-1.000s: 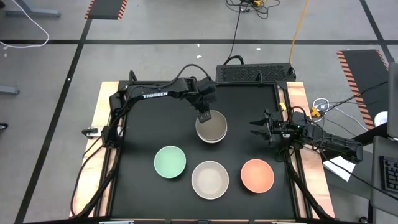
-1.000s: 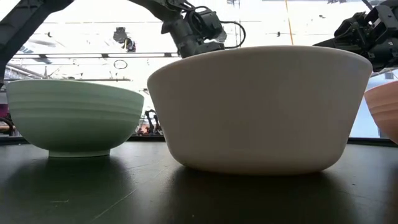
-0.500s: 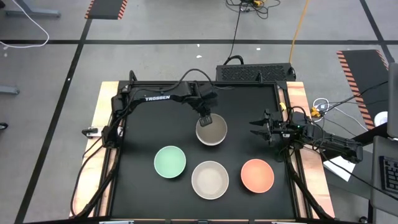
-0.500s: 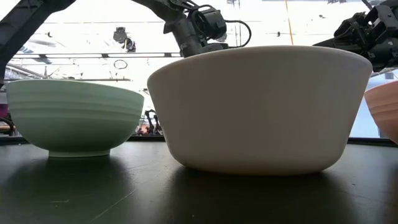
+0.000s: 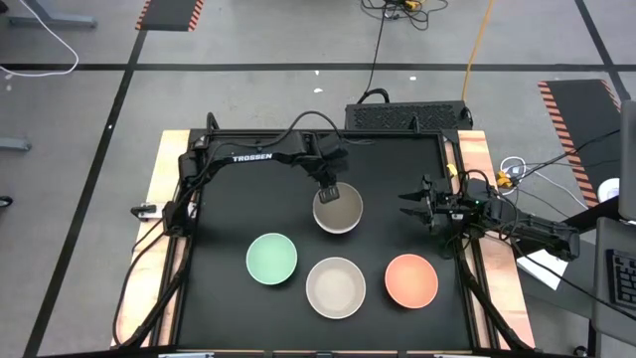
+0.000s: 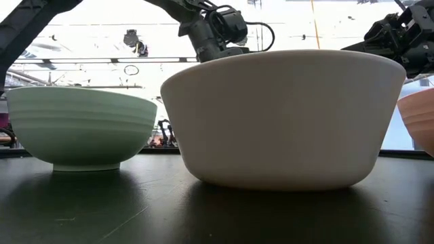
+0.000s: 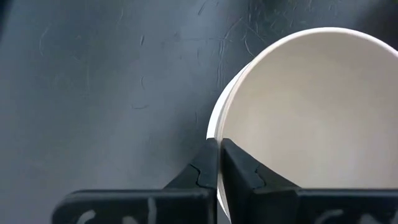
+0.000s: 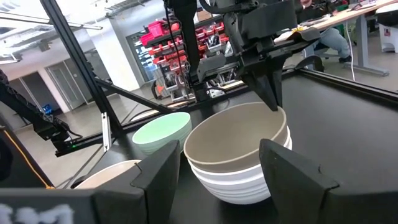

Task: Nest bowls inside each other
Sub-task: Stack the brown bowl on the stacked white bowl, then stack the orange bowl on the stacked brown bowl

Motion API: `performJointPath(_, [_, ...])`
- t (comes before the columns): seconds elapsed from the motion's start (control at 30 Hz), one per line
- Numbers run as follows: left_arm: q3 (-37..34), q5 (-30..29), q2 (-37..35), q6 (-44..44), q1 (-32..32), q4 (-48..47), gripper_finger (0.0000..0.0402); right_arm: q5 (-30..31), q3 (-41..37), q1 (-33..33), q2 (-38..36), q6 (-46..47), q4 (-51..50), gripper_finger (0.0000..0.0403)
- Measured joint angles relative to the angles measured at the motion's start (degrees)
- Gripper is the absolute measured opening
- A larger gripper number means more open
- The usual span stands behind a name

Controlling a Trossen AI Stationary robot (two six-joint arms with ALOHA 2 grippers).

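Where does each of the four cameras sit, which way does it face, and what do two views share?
High view: above the table, looking straight down; both arms show, left pincer on the stacked bowls, right pincer waiting beside.
Low view: at table height, looking level past the cream-beige bowl; arms enter from above.
Left wrist view: looks down on the grey-brown bowl, its rim pinched between own fingers.
Right wrist view: looks across at the stack, own fingers apart.
Shared: the mint green bowl shows in high, low and right wrist views.

The bowls (image 6: pixel 278 118) look smooth and matt, like ceramic; the desk (image 5: pixel 229 214) is matt black, faintly scratched, with wooden edges.
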Motion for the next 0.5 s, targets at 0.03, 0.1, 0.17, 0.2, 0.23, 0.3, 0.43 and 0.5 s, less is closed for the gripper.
performJointPath(0.03, [0.0, 0.0, 0.0, 0.1, 0.0, 0.1, 0.0019, 0.0, 0.0, 0.0, 0.0, 0.0, 0.0, 0.0212])
performJointPath(0.1, [0.0, 0.0, 0.0, 0.4, 0.0, 0.8, 0.0036, 0.0, 0.0, 0.0, 0.0, 0.0, 0.0, 0.0212])
performJointPath(0.17, [0.0, 0.2, 0.0, 0.9, 0.0, 2.5, 0.0056, 0.0, 0.0, 0.0, 0.0, 0.0, 0.0, 0.0212])
performJointPath(0.2, [0.0, 0.6, 0.0, 1.0, 0.0, 3.2, 0.0067, 0.0, 0.0, 0.0, 0.0, 0.0, 0.0, 0.0212])
performJointPath(0.23, [0.0, 0.8, 0.0, 1.2, 0.0, 3.8, 0.0078, 0.0, 0.0, 0.0, 0.0, 0.0, 0.0, 0.0212])
performJointPath(0.3, [0.0, 0.9, 0.0, 1.4, 0.0, 4.9, 0.0102, 0.0, 0.0, 0.0, 0.0, 0.0, 0.0, 0.0212])
performJointPath(0.43, [0.0, 0.9, 0.0, 1.4, 0.2, 4.9, 0.0148, 0.0, 0.0, 0.0, 0.0, 0.0, -0.3, 0.0212])
performJointPath(0.5, [0.0, 0.9, 0.0, 1.4, 0.6, 5.0, 0.017, 0.0, 0.0, 0.0, 0.0, 0.0, -0.7, 0.0212])
